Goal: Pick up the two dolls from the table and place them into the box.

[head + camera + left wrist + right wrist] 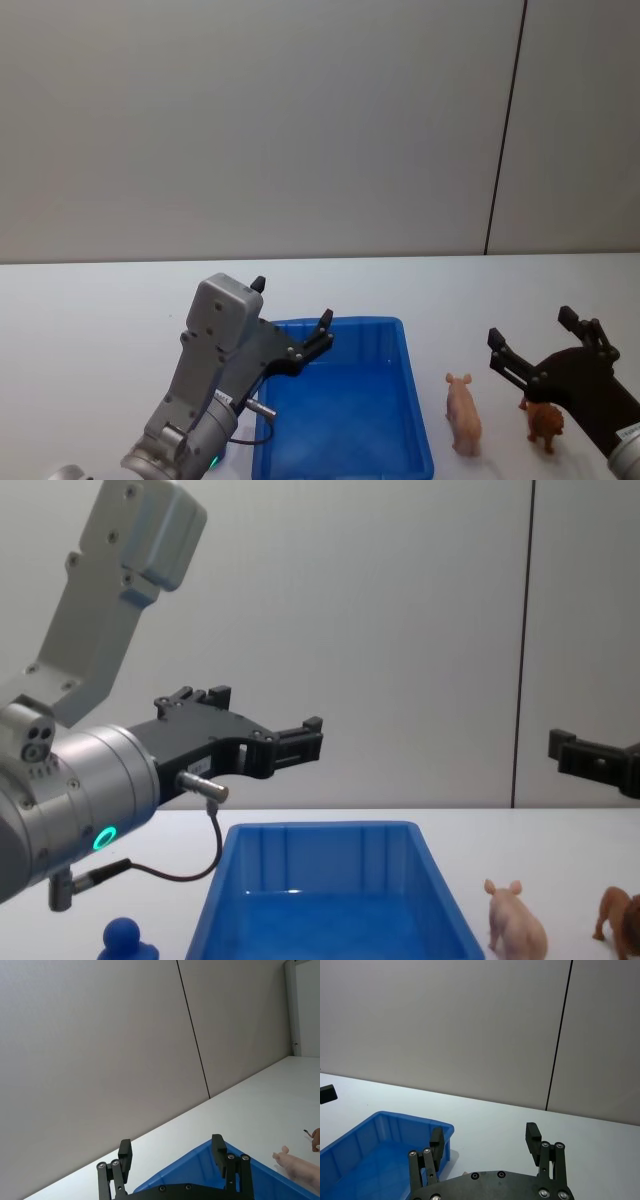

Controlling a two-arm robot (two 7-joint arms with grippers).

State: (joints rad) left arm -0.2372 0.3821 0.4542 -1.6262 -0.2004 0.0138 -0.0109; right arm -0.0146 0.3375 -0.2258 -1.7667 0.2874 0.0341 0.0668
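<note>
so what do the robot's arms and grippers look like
The left arm is boxy pale grey with a round silver wrist, a green ring light and a black cable on a metal plug. The left gripper and right gripper are matching black, two flat fingers on linkages with silver rivets.

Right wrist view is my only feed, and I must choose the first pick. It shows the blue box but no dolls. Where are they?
Observer: Both stand on the table on the right side of the box. The pig is nearer the box and the lion is farther out.
Operator: How does my right gripper sit relative to them?
Observer: The right gripper is open and roughly over the lion. In the chest view it is well clear of the tabletop.
Operator: And the other arm?
Observer: The left gripper, also open, hangs above the box's far left corner.
</note>
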